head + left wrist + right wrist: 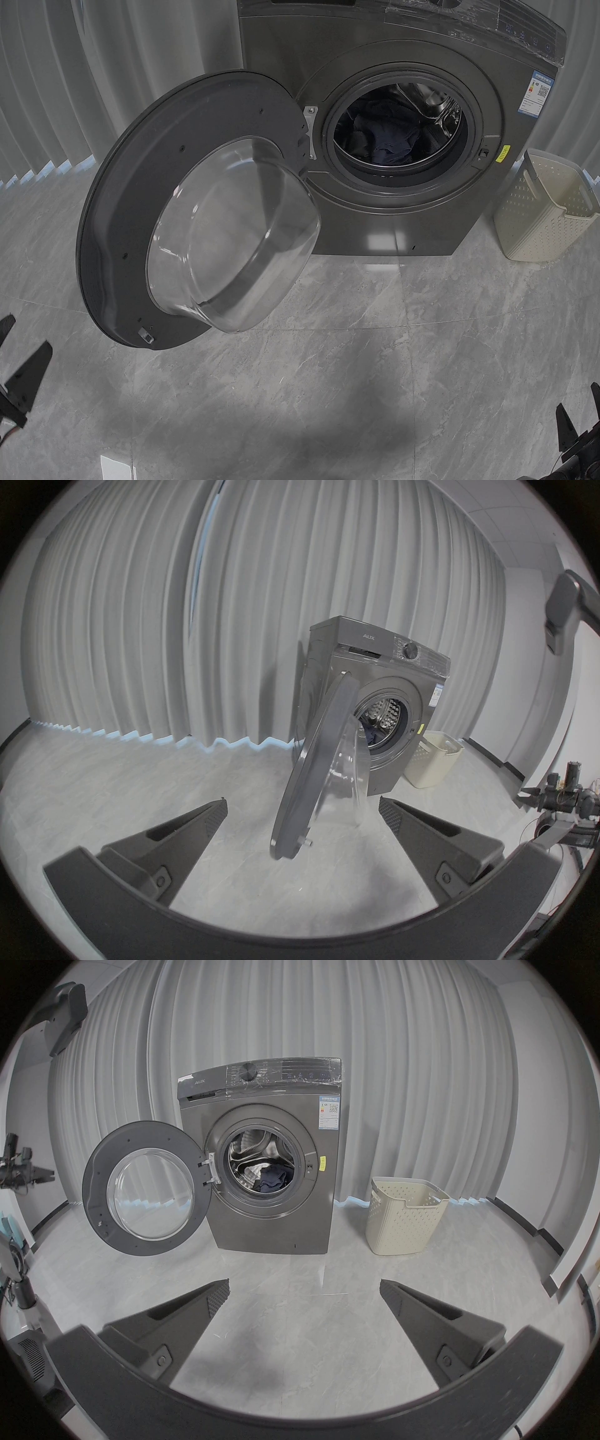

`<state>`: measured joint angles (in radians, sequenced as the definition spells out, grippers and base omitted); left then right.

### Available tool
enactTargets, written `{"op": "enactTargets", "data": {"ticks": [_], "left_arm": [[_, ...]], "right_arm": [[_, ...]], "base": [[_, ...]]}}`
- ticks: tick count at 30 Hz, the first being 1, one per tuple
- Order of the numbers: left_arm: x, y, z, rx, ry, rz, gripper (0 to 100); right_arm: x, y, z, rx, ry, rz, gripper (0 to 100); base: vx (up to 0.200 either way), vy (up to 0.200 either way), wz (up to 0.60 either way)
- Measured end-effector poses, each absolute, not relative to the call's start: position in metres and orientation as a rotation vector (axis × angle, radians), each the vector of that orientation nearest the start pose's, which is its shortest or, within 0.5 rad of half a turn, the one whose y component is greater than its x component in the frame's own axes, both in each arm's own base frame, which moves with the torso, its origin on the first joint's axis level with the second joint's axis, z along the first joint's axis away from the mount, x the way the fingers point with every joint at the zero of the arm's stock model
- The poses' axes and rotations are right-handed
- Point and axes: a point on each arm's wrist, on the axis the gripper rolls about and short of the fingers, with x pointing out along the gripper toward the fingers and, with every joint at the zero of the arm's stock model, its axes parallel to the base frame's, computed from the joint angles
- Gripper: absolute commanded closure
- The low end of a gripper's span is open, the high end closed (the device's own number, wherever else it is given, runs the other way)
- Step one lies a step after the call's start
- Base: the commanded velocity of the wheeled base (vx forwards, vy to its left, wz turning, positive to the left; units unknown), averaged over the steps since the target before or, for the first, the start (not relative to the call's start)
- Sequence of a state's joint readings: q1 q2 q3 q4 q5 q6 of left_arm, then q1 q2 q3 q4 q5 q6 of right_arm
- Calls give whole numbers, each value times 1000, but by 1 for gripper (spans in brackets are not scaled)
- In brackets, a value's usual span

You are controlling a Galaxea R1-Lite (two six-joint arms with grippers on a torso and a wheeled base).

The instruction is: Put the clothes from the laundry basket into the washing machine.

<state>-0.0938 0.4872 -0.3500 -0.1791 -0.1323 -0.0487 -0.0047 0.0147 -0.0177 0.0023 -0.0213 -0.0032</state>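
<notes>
Inside the washing machine (400, 225), its door (125, 206) swung wide for loading, dark clothes (387, 140) lie heaped; beside it the laundry basket (547, 212) looks empty, and left gripper (303, 805) and right gripper (304, 1285) hang spread, holding nothing.

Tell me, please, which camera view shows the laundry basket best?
The right wrist view: the laundry basket stands whole and unobstructed beside the washing machine. The head view clips it at the edge; the left wrist view shows it far off.
</notes>
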Motion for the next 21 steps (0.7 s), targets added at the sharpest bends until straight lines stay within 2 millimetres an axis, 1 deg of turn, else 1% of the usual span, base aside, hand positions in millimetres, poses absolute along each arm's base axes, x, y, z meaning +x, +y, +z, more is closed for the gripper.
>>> {"op": "enactTargets", "data": {"ticks": [4,8,12,18,21], "left_arm": [[43,-8,215,-48,-23,-271,0],[69,-14,237,-49,-25,-325,0],[93,-21,252,-51,-37,-403,0],[119,-37,257,-52,-19,-502,0],[126,-44,258,-54,-15,-539,0]], "right_arm": [[-23,0,81,-4,-1,-26,0],[-23,0,81,-5,-1,-26,0],[-23,0,81,-6,-1,-26,0],[-23,0,81,-6,-1,-26,0],[-23,0,81,-6,-1,-26,0]], "base": [[0,0,0],[0,0,0],[0,0,0],[0,0,0],[0,0,0]]}}
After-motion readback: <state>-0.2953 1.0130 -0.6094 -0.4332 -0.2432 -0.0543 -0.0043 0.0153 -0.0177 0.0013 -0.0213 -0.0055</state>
